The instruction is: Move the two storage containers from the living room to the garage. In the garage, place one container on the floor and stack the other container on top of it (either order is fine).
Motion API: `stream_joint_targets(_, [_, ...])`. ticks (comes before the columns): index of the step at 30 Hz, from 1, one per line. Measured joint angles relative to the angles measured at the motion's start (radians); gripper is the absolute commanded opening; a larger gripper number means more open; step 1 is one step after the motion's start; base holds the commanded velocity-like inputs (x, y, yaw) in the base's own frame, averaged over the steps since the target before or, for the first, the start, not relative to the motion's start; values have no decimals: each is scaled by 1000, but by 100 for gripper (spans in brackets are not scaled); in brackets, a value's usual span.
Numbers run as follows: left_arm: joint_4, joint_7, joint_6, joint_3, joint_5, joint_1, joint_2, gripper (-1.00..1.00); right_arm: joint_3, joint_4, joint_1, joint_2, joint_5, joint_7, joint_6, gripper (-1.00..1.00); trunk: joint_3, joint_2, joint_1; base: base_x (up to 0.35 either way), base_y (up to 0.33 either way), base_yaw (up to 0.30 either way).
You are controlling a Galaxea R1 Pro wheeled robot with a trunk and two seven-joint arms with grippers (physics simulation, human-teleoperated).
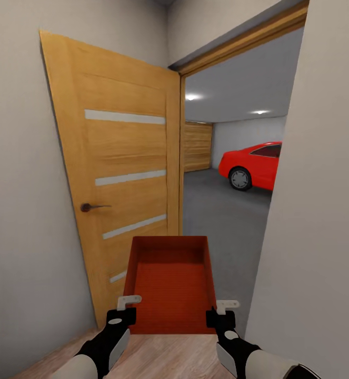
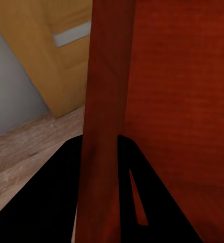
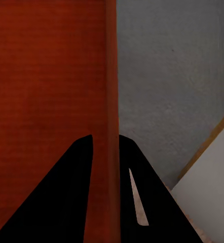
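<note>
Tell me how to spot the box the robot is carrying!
Find the open wooden door that leads to the garage with the red car. Right in front of that doorway, low down, is the storage container, held between the left gripper and right gripper. It is orange-red, rectangular, lidless and empty.

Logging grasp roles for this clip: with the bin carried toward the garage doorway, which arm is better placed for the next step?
Neither alone: the left claw and right claw each pinch a side wall of the storage container, so both should carry on together. The right has more room, facing the open garage floor; the left runs close to the open door.
</note>
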Motion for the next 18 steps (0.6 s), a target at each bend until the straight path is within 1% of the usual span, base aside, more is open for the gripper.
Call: stream_joint_targets(18, [1, 0, 0, 1, -1, 0, 0, -100, 1, 1, 0, 0, -2, 0, 0, -100, 0, 0, 0, 250, 230, -285])
